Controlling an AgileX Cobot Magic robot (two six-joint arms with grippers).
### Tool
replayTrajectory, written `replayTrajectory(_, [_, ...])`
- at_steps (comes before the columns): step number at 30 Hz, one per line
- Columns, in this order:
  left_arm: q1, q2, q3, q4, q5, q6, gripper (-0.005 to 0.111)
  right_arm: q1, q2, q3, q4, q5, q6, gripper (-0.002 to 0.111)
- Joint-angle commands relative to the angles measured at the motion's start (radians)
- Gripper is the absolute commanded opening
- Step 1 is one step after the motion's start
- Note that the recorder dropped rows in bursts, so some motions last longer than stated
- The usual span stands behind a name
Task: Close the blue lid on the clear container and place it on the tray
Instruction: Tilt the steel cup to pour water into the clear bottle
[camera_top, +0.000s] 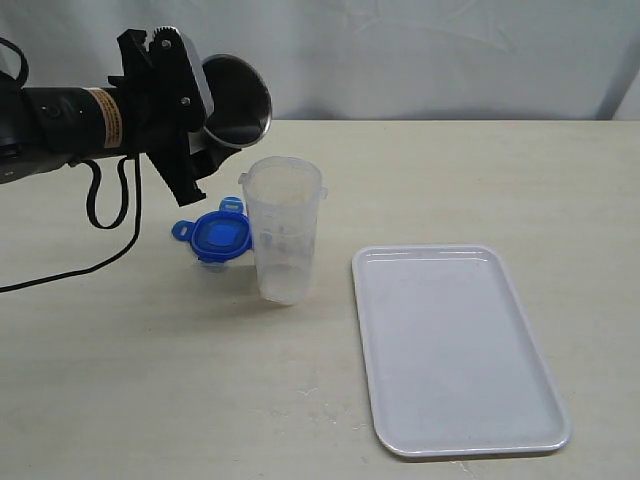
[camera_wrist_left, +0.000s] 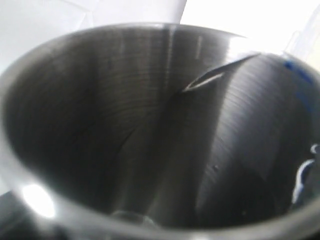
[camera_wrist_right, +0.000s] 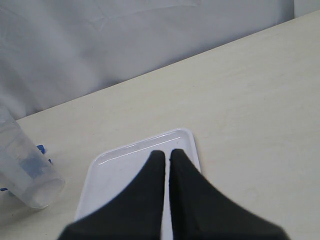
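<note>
**Lid off, left arm busy with the steel cup**

From my console, the closing step has not begun. The left gripper (camera_top: 203, 125) is up in the air above the table (camera_top: 150, 380), its jaws spread wide around a stainless steel cup (camera_top: 237, 100) turned on its side. The left wrist camera looks straight down the cup's brushed interior (camera_wrist_left: 150, 140), and I think it holds water, though the picture is too blurred to be sure. The right gripper (camera_wrist_right: 167, 159) has its fingers pressed together with nothing between them, and it hovers over the near end of the tray (camera_wrist_right: 131, 149).

The clear container (camera_top: 283, 240) stands on the table just left of the tray (camera_top: 460, 252) and apart from it. Its long axis is vertical, its open mouth faces up, and it narrows slightly toward the base. The blue lid (camera_top: 220, 238) lies flat on the table just beside the container on the left arm's side, with its snap flaps splayed outward. I cannot tell whether the two touch.

As I read it, the cup has to be dealt with first, and the left arm needs to pour the water into the container. After that, one gripper takes the lid by an edge, keeps it level, centres it over the mouth and presses down. The container is tall and narrow, so I would steady it with the other arm.
</note>
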Motion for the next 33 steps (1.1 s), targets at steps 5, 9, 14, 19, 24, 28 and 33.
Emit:
replayTrajectory(5, [-0.006, -0.012, -0.013, -0.01, -0.039, 0.005, 0.0, -0.003, -0.004, 0.004, 0.001, 0.002, 0.001, 0.004])
replayTrajectory(9, [-0.011, -0.012, -0.013, -0.012, -0.039, 0.005, 0.0, -0.003, -0.004, 0.004, 0.001, 0.002, 0.001, 0.004])
replayTrajectory(14, [-0.016, -0.012, -0.013, -0.012, -0.04, 0.003, 0.0, -0.003, -0.004, 0.004, 0.001, 0.002, 0.001, 0.004])
replayTrajectory(19, [-0.02, -0.012, -0.013, -0.012, -0.038, 0.003, 0.0, -0.003, -0.004, 0.004, 0.001, 0.002, 0.001, 0.004])
replayTrajectory(24, [-0.022, -0.012, -0.013, -0.012, -0.034, 0.021, 0.0, -0.003, -0.004, 0.004, 0.001, 0.002, 0.001, 0.004])
replayTrajectory(28, [-0.022, -0.012, -0.013, -0.012, -0.034, 0.023, 0.0, -0.003, -0.004, 0.004, 0.001, 0.002, 0.001, 0.004])
replayTrajectory(33, [-0.022, -0.012, -0.013, -0.012, -0.034, 0.033, 0.0, -0.003, -0.004, 0.004, 0.001, 0.002, 0.001, 0.004])
